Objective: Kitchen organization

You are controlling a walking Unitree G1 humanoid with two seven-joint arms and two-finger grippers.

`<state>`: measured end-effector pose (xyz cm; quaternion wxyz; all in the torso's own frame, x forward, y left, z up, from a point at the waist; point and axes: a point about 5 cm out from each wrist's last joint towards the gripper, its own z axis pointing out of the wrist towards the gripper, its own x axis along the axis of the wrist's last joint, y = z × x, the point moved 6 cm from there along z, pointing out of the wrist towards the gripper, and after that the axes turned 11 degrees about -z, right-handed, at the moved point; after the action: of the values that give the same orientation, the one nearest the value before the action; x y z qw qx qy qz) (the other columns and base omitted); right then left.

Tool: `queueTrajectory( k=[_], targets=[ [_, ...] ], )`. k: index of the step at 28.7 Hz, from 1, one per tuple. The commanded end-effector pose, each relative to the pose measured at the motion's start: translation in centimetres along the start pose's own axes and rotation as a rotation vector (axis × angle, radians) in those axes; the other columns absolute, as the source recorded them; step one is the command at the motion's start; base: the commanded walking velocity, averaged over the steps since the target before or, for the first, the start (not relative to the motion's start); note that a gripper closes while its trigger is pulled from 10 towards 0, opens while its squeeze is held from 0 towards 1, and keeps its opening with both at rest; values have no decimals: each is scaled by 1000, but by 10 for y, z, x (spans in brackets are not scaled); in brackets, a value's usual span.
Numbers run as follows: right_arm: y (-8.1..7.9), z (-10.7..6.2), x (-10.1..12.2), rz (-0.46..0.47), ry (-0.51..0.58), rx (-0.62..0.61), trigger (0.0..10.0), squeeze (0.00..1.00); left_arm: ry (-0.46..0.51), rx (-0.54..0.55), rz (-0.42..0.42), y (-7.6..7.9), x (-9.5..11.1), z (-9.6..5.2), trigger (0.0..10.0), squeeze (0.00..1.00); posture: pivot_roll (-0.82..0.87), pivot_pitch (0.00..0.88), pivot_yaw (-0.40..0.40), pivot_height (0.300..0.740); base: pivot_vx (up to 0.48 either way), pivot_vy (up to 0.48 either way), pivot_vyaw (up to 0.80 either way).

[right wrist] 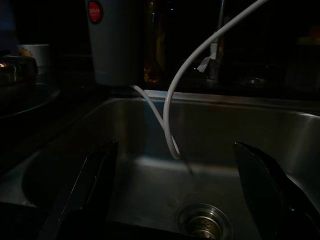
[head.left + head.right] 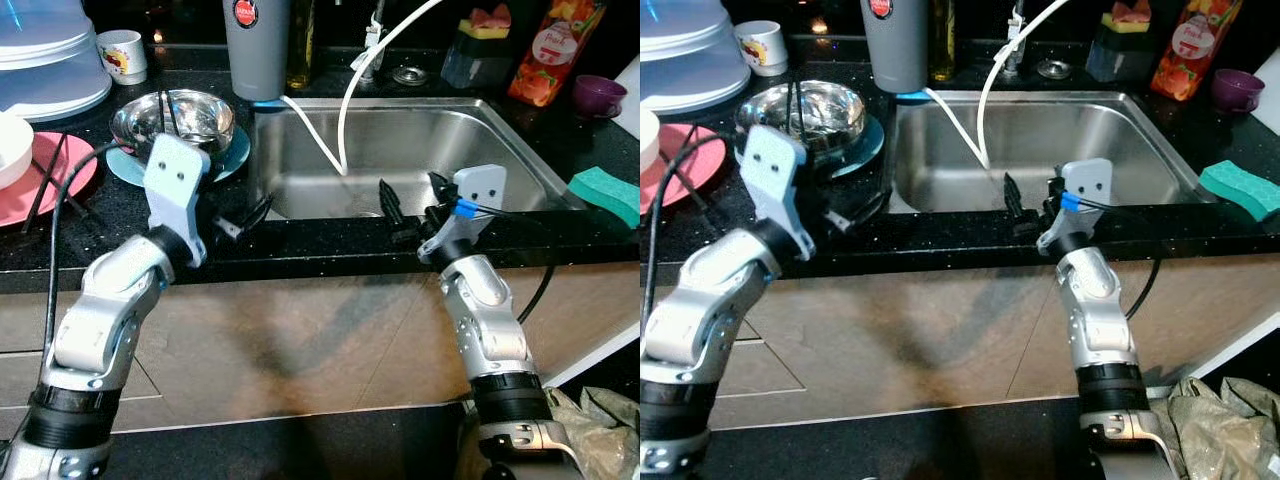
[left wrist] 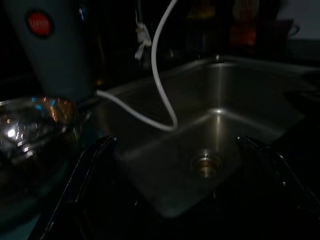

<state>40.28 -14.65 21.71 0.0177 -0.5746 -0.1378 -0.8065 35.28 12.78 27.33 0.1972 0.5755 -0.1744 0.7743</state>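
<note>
Table (image 2: pixel 300 245): dark, with sink (image 2: pixel 420 150) sunk in the middle. Both arms poised at its front edge, nothing held.

Steel bowl (image 2: pixel 185 118) on teal plate (image 2: pixel 232 152), just left of sink.

Left gripper (image 2: pixel 248 218): jaws wide, bowl behind and left, apart.

Right gripper (image 2: pixel 410 200): jaws wide over sink rim.

Judgement: bowl likely next; approach its rim low, clear the 2 sticks inside.

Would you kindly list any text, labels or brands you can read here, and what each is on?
Grey tumbler: red round logo with white lettering, too blurred to read.
Orange bottle: printed label, too small to read.
White mug: printed picture, no readable words.
No other text can be made out.
</note>
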Motion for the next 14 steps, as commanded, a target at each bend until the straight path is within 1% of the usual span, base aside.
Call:
queueTrajectory(
  k=[1, 3, 5, 7, 10, 12, 14],
  targets=[
    [-2, -1, -4, 11, -15, 3, 10000, 0, 30, 3, -8, 2, 5, -1, 10000, 0, 24, 76, -43, 740, 0, 0, 0],
    [-2, -1, -4, 12, -15, 1, 10000, 0, 54, 1, -17, 7, 6, -2, 10000, 0, 25, 79, -42, 740, 0, 0, 0],
    [-3, -1, -4, 14, -15, 1, 10000, 0, 55, 37, -14, 4, 5, -3, 10000, 0, 25, 79, -42, 740, 0, 0, 0],
    [-4, -1, -4, 17, -14, 2, 10000, 0, 42, 86, 6, -3, 2, -3, 10000, 0, 25, 79, -42, 740, 0, 0, 0],
    [-4, -1, -4, 20, -13, 3, 10000, 0, 42, 112, 7, -7, 2, -4, 10000, 0, 25, 79, -42, 740, 0, 0, 0],
    [-5, -1, -3, 21, -11, 5, 10000, 0, 38, 156, 25, -15, 3, -6, 10000, 0, 28, 82, -42, 740, 0, 0, 0],
    [-5, -1, -3, 22, -10, 6, 10000, 0, 24, 217, 86, -24, 3, -8, 10000, 0, 30, 83, -42, 740, 0, 0, 0]
  ],
)
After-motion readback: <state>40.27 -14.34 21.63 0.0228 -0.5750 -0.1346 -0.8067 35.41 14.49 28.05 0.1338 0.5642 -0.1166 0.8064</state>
